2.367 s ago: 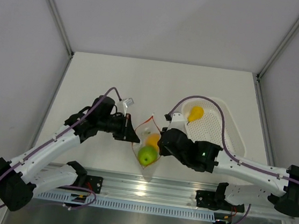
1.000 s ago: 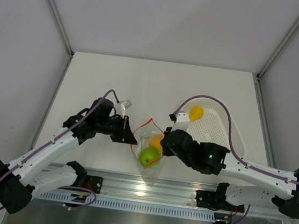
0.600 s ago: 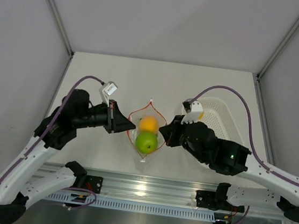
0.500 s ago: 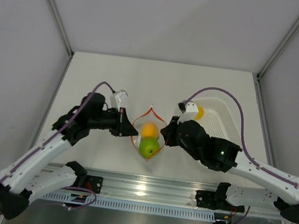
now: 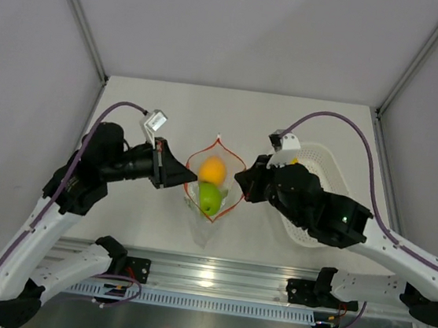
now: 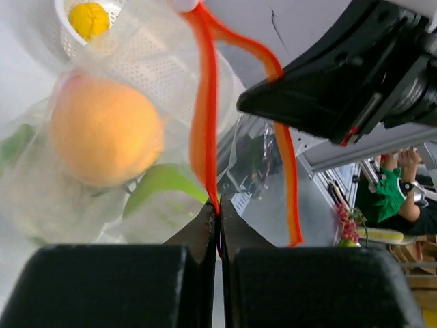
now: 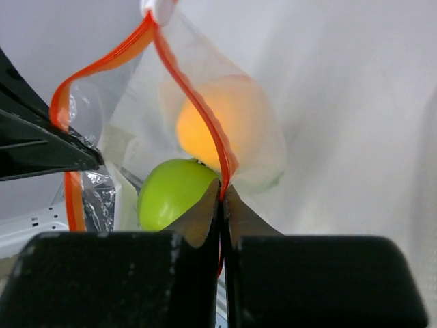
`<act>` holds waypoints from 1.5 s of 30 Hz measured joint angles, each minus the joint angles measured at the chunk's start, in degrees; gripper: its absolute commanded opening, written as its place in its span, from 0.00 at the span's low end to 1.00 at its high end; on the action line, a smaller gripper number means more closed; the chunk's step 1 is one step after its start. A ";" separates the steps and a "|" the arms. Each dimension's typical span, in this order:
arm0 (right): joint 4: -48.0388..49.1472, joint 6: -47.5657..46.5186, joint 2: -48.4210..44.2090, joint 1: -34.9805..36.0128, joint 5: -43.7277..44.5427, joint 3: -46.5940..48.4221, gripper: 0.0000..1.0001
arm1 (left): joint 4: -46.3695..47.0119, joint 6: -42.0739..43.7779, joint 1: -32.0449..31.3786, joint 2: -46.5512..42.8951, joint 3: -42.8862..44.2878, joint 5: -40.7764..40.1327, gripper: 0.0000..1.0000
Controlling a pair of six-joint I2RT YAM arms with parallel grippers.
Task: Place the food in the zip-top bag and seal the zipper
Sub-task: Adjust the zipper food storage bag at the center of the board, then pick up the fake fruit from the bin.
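Observation:
The clear zip-top bag (image 5: 209,202) hangs in the air between my two grippers, mouth open, its red-orange zipper (image 5: 196,155) forming a loop. Inside are an orange round fruit (image 5: 214,169) and a green apple (image 5: 209,198). My left gripper (image 5: 194,179) is shut on the left zipper strip (image 6: 206,137). My right gripper (image 5: 239,177) is shut on the right zipper strip (image 7: 205,130). The orange fruit (image 7: 218,123) and green apple (image 7: 171,193) show through the plastic in the right wrist view. A yellow fruit (image 6: 90,19) lies in the white basket.
The white perforated basket (image 5: 310,230) sits on the table at the right, partly under my right arm. The aluminium rail (image 5: 215,270) runs along the near edge. Grey walls enclose the table on three sides.
Both grippers have lifted the bag off the table and pulled its mouth apart; the fruits sank into the bag. My right arm now covers part of the basket and most of the yellow fruit in the top view.

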 measured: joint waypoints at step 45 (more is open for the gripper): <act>9.29 -0.59 12.92 -48.78 -16.87 -19.21 0.99 | 4.35 -1.07 0.00 4.94 -16.31 1.99 0.01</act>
